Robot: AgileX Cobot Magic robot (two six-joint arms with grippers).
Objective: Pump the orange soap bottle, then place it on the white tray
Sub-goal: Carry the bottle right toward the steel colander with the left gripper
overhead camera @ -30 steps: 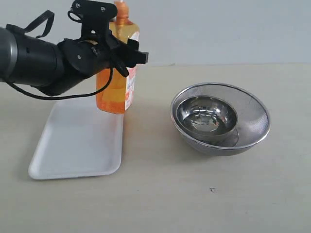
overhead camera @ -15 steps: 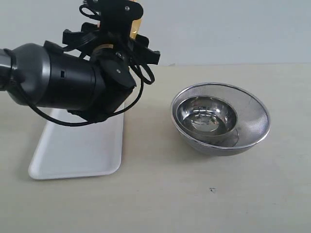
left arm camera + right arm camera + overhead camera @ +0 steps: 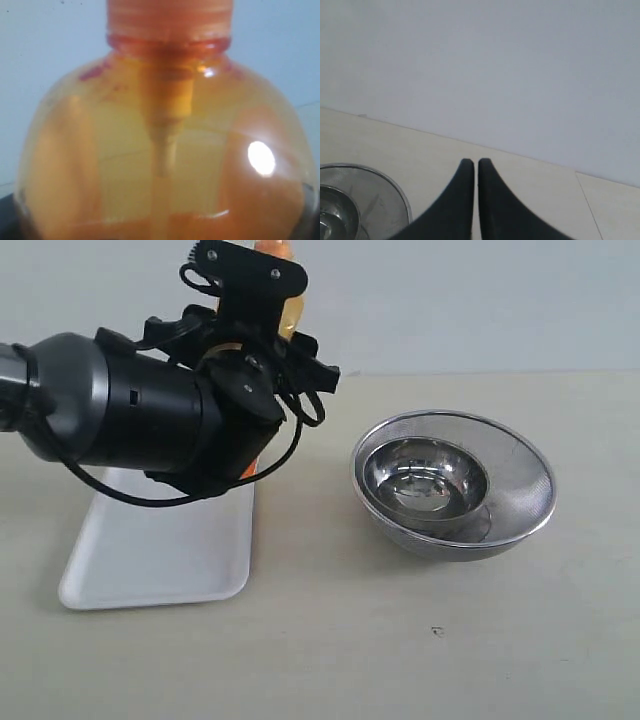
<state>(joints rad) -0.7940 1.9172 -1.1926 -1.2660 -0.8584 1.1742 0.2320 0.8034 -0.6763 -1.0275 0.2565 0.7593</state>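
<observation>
**A:** Any writing readable on the orange soap bottle (image 3: 165, 125)?

**B:** Nope, 0 letters. The label's hidden. The left wrist view only gets a blurry shoulder, the orange collar (image 3: 170, 17) and the dip tube (image 3: 162, 160).

**A:** Counts?

**B:** 1 bottle, 1 white tray (image 3: 150, 560) and 2 bowls. The small steel bowl (image 3: 425, 475) is nested in the big steel bowl (image 3: 515, 510), mid-worktop (image 3: 450, 660), beside the tray.

**A:** Where's the bottle?

**B:** By the tray's far corner nearest the bowls, mostly behind the left arm (image 3: 110, 430). Can't tell if it touches the tray. The left gripper (image 3: 250, 350) clamps its sides. The right gripper (image 3: 475, 165) has its jaws pinched together on nothing.
</observation>
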